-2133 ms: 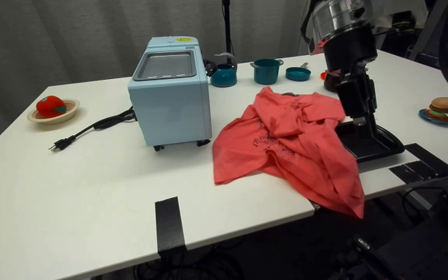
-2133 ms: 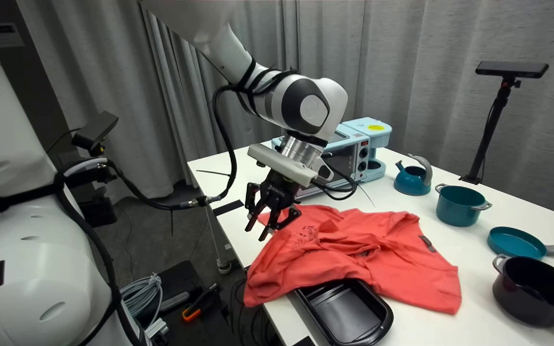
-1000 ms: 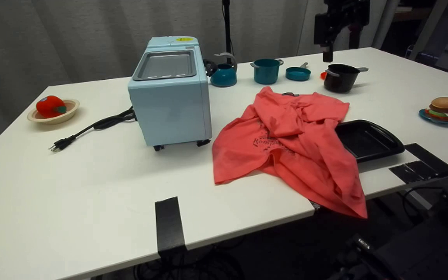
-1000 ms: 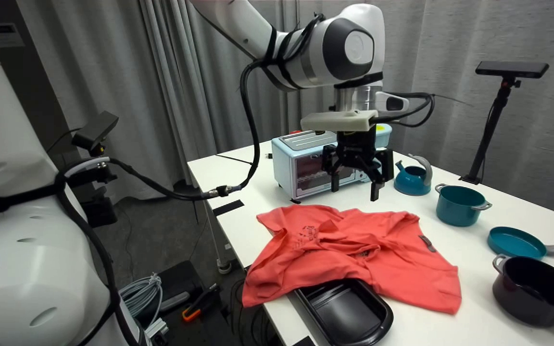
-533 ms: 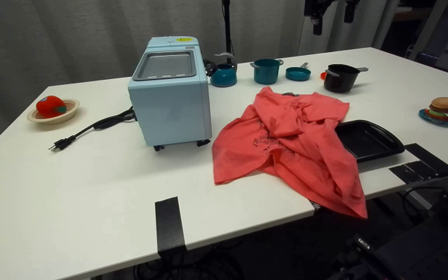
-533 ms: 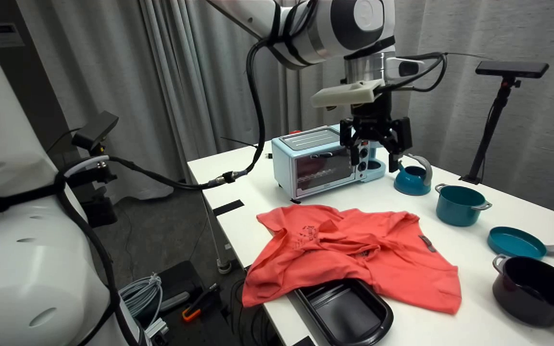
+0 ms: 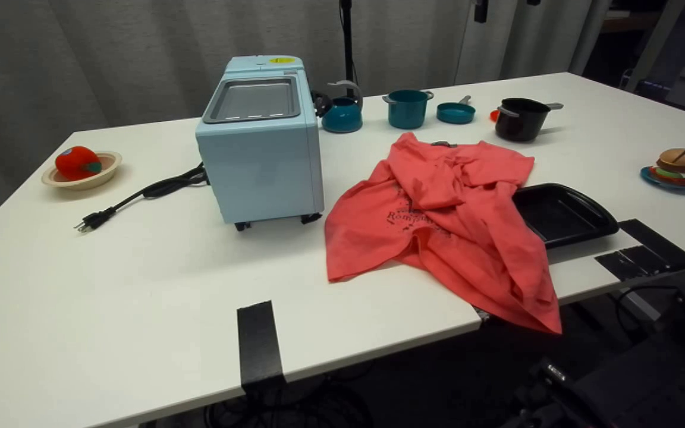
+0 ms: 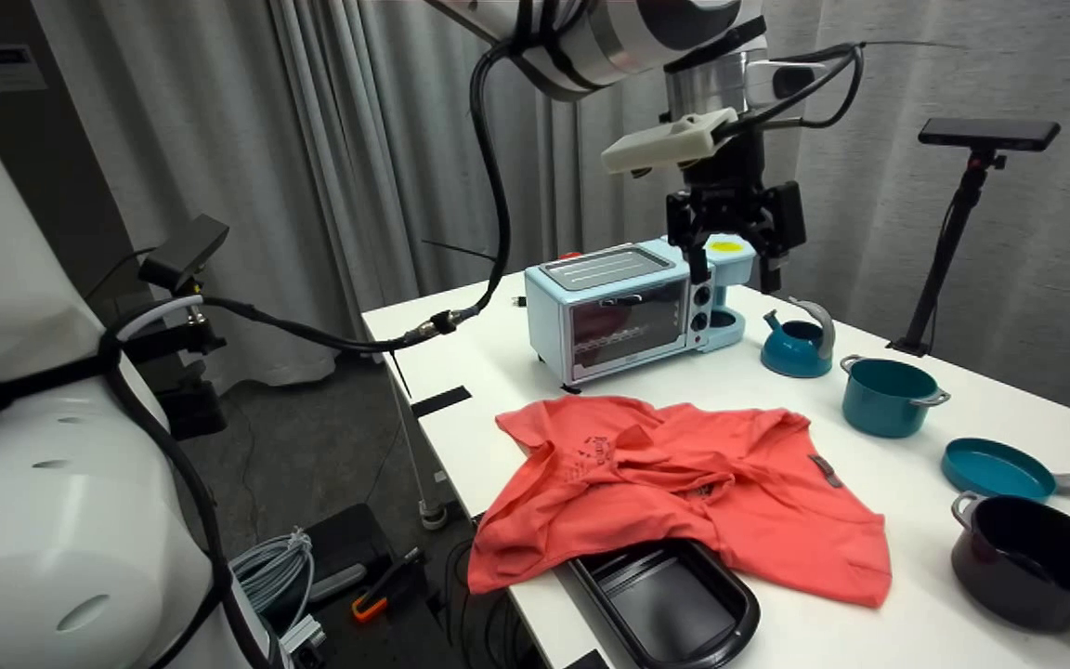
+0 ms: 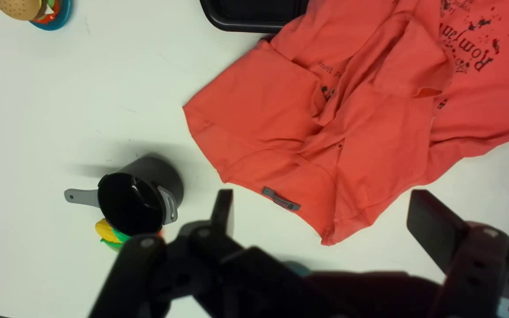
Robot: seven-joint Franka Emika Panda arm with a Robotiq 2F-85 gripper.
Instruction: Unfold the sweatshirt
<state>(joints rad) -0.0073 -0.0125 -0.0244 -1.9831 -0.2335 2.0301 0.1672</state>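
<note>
Rising clear of the rumpled coral-red fabric sweatshirt [image 8: 665, 502], the jaws stand wide and empty. Unfolding looks unfinished.

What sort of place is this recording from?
Likely a robotics lab: a robot arm over a table, a camera-like bar on a black stand, and gray curtains behind.

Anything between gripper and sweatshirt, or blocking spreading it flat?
Nothing visible between the gripper and the sweatshirt. For spreading, the black pan likely hinders: it sits partly under the sweatshirt's edge.
</note>
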